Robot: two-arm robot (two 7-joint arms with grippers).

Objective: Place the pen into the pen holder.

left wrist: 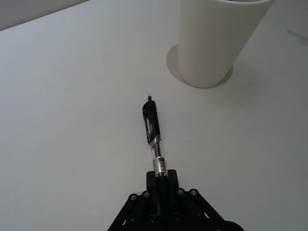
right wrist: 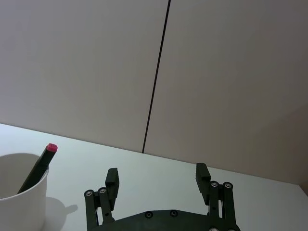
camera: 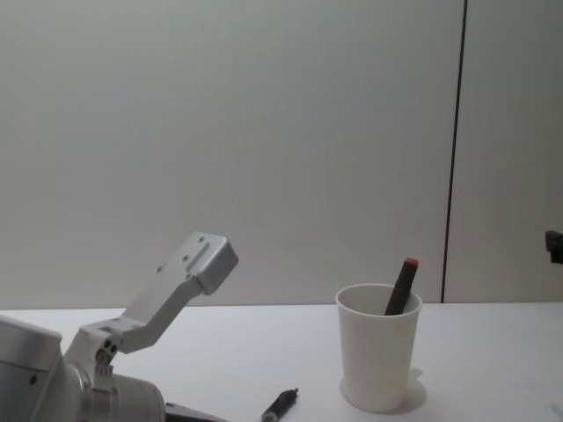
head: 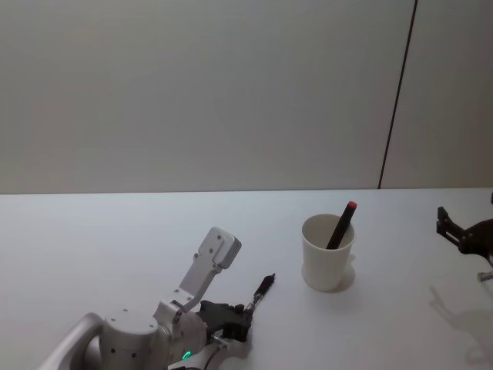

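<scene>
The left gripper [head: 240,314] sits low at the near left of the table [head: 115,247], its fingers closed tight on the front end of the pen [head: 262,289]. In the left wrist view the gripper [left wrist: 162,175] clamps the clear, labelled part of the barrel, and the rest of the pen [left wrist: 153,130], with its black clip and push button, sticks out straight ahead towards the cup [left wrist: 211,48]. The pen lies nearly flat, close to the table; whether it touches the surface cannot be told. From the chest view the pen [camera: 280,406] is down at table level, left of the cup [camera: 378,352] and apart from it. The cup [head: 327,258] stands upright right of the table's centre, with a gap of bare table between it and the pen's button end. A red-capped pen [head: 341,225] leans inside the cup, its cap rising above the rim on the right side. The right gripper [head: 462,231] hangs above the table at the right edge, well apart from the cup. In its wrist view the right gripper [right wrist: 157,173] is spread wide with nothing between the fingers, and the cup [right wrist: 21,192] and the red-capped pen [right wrist: 38,166] show off to one side.
</scene>
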